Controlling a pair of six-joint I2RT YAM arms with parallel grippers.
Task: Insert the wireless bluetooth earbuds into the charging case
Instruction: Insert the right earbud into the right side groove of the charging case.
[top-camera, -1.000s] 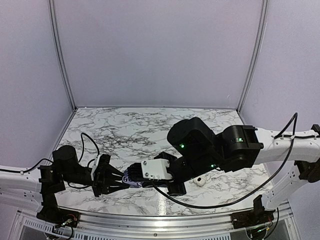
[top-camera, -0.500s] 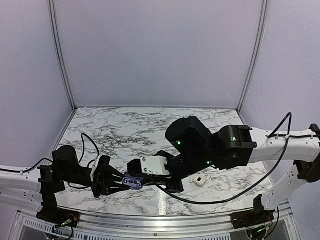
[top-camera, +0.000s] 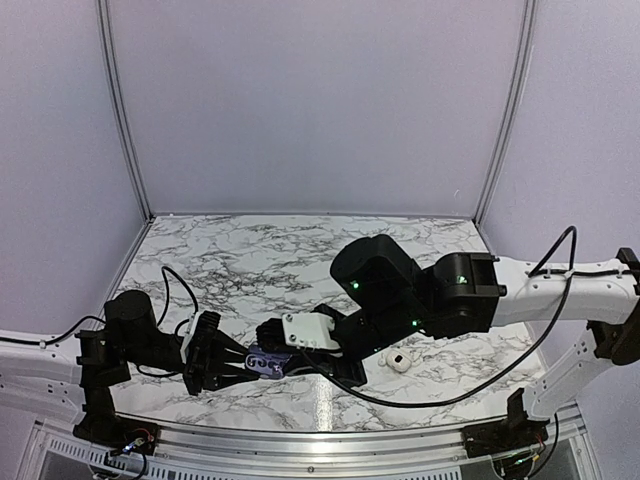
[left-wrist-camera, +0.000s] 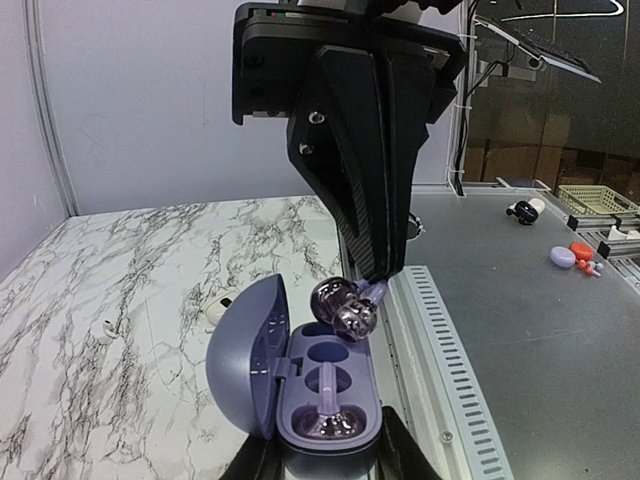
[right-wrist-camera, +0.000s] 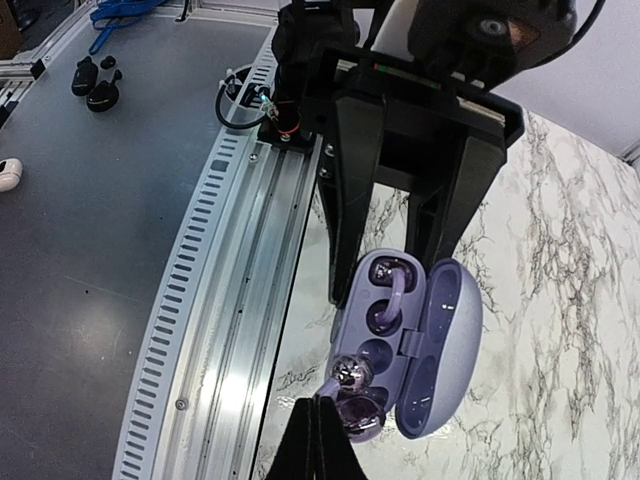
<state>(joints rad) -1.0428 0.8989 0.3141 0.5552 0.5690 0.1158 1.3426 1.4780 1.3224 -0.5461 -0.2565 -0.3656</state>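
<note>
The lavender charging case (left-wrist-camera: 300, 400) is open, lid to the back, and my left gripper (left-wrist-camera: 325, 462) is shut on its base. One glossy purple earbud (left-wrist-camera: 328, 425) sits in the wells nearest the left fingers. My right gripper (left-wrist-camera: 378, 278) is shut on the second purple earbud (left-wrist-camera: 343, 305) and holds it just above the empty far wells. In the right wrist view the held earbud (right-wrist-camera: 352, 375) hangs at the closed fingertips (right-wrist-camera: 320, 410) over the case (right-wrist-camera: 440, 340). From above, the case (top-camera: 262, 362) lies between both grippers near the table's front edge.
A small white object (top-camera: 400, 362) lies on the marble table to the right of the right gripper; it also shows in the left wrist view (left-wrist-camera: 215, 312). The slotted aluminium rail (right-wrist-camera: 230, 300) runs along the table's near edge, right beside the case.
The right gripper with the earbud has barely moved. The left gripper and case have stayed in place.
</note>
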